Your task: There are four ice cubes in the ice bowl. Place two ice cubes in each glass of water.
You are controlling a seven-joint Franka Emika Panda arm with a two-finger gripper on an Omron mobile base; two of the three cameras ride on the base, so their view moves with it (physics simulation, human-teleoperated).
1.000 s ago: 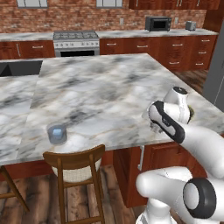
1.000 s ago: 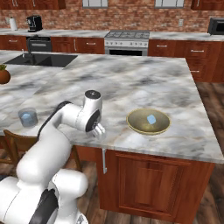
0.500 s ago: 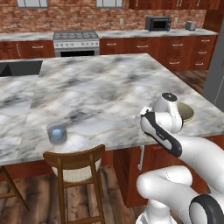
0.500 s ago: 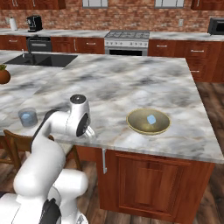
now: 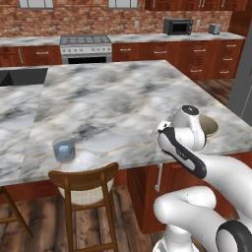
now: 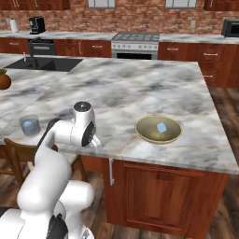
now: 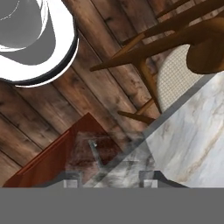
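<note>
The yellowish-tan ice bowl [image 6: 145, 134] sits near the counter's front right and holds one pale blue ice cube [image 6: 162, 127]; in the left base view my arm half hides the ice bowl [image 5: 212, 126]. A grey-blue glass of water [image 5: 64, 150] stands at the front left edge with a pale blue cube in it, also seen as a glass [image 6: 30, 125] in the right base view. My gripper [image 6: 95, 144] points down over the counter's front edge between bowl and glass. In the hand view the gripper [image 7: 109, 181] is shut on a translucent ice cube [image 7: 107, 159].
A wooden chair [image 5: 86, 187] stands under the counter edge below the glass and also shows as a chair [image 7: 175, 39] from the hand. An orange-brown plant pot [image 6: 4, 80] sits far left. The marble counter [image 5: 113, 103] stretches back toward a sink [image 6: 44, 64].
My hand has swung left along the counter's front edge, away from the bowl and toward the glass, still shut. Bowl and glass have not moved.
</note>
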